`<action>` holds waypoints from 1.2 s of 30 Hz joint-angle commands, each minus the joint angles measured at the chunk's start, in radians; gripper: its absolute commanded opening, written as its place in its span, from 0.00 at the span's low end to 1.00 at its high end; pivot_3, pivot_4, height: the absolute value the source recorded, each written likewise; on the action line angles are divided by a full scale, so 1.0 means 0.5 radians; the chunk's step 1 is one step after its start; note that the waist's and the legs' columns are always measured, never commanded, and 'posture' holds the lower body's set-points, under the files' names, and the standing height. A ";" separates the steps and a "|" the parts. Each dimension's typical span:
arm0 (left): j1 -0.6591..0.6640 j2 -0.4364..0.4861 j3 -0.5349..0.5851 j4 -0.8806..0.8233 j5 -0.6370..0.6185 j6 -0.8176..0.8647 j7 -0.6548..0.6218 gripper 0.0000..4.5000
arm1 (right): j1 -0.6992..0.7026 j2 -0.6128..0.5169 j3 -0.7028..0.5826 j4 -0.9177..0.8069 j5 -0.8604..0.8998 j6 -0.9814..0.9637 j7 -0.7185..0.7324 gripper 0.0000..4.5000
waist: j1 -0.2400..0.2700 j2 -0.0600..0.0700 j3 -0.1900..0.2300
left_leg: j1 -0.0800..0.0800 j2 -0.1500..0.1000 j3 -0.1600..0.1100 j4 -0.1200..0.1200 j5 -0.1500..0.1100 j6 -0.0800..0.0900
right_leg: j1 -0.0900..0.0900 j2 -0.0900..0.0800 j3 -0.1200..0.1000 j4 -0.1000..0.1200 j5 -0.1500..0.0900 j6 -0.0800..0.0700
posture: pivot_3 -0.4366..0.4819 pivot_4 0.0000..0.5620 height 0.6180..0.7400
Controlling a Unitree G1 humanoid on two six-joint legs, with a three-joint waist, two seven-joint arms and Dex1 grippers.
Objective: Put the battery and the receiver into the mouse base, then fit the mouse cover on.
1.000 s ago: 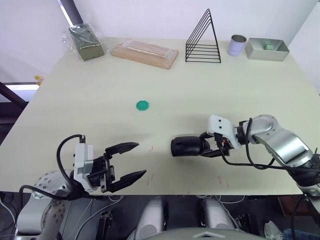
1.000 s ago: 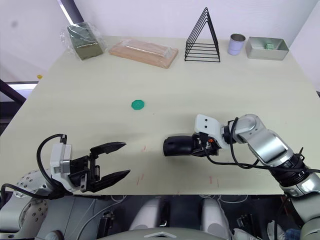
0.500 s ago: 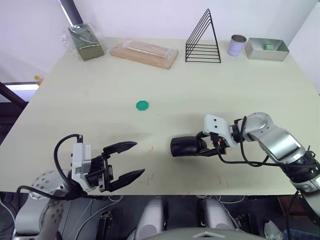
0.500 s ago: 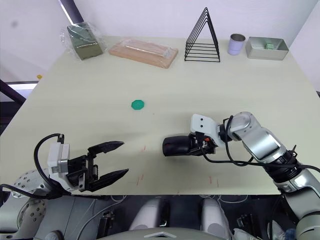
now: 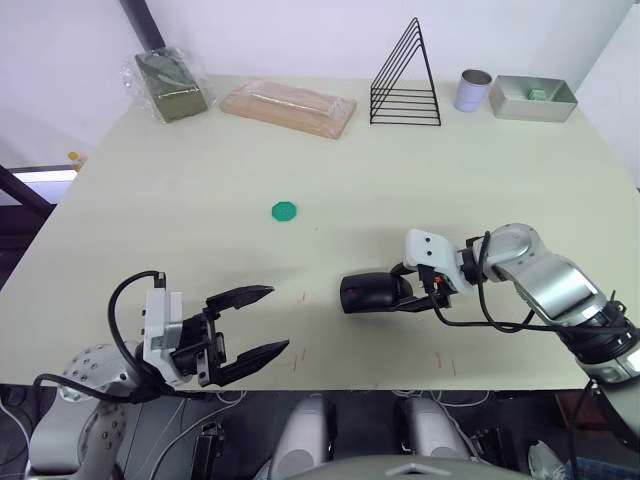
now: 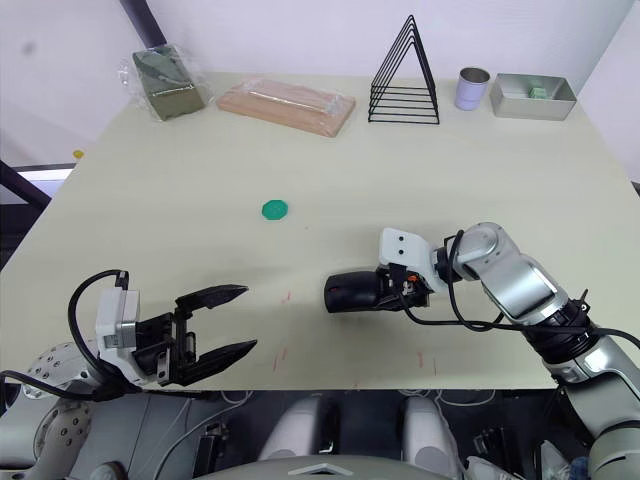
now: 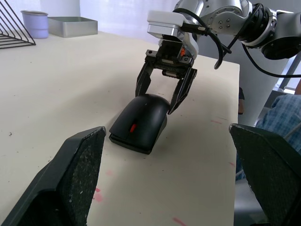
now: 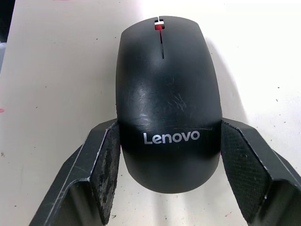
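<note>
Now right claw (image 8: 167, 181) straddles mouse cover (image 8: 165, 94), spread; left claw (image 5: 252, 322) gapes idle

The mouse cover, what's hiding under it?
The mouse cover sits on the mouse base, whose lower edge peeks out. Whatever is inside is covered, so the battery and receiver cannot be seen.

The mouse cover (image 8: 168, 103) sat on the desk (image 8: 56, 80) between the right gripper's (image 8: 169, 174) spread fingers (image 8: 106, 169), both pads at its sides.
</note>
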 commanded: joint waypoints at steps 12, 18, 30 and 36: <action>0.001 0.003 0.035 -0.028 -0.013 -0.052 -0.016 1.00 | -0.048 0.005 0.020 -0.025 -0.018 -0.021 0.076 0.70 | 0.000 0.000 0.000 | 0.000 0.000 0.000 -0.001 0.000 0.000 | 0.000 0.000 0.000 0.000 0.000 0.000 | 0.48 0.27 1.00; 0.000 0.004 0.032 -0.027 -0.013 -0.051 -0.015 1.00 | -0.100 0.020 0.043 0.023 -0.044 -0.044 0.099 0.70 | 0.000 0.000 0.000 | 0.000 0.000 0.000 -0.001 0.000 0.000 | 0.000 0.000 0.000 0.000 0.000 0.000 | 0.48 0.27 1.00; 0.006 -0.003 0.023 -0.033 -0.007 -0.051 -0.007 1.00 | -0.164 0.034 0.072 0.091 -0.109 -0.126 0.155 0.70 | 0.001 0.000 0.000 | 0.000 -0.001 0.000 -0.001 0.001 -0.001 | 0.000 0.000 -0.003 0.000 0.000 0.000 | 0.48 0.27 1.00; 0.004 -0.006 0.016 -0.034 -0.003 -0.049 -0.002 1.00 | -0.197 0.030 0.064 0.101 -0.114 -0.134 0.188 0.70 | 0.000 0.000 0.000 | 0.000 -0.001 0.001 -0.001 0.001 -0.001 | 0.000 0.000 -0.009 0.000 0.000 0.000 | 0.48 0.27 1.00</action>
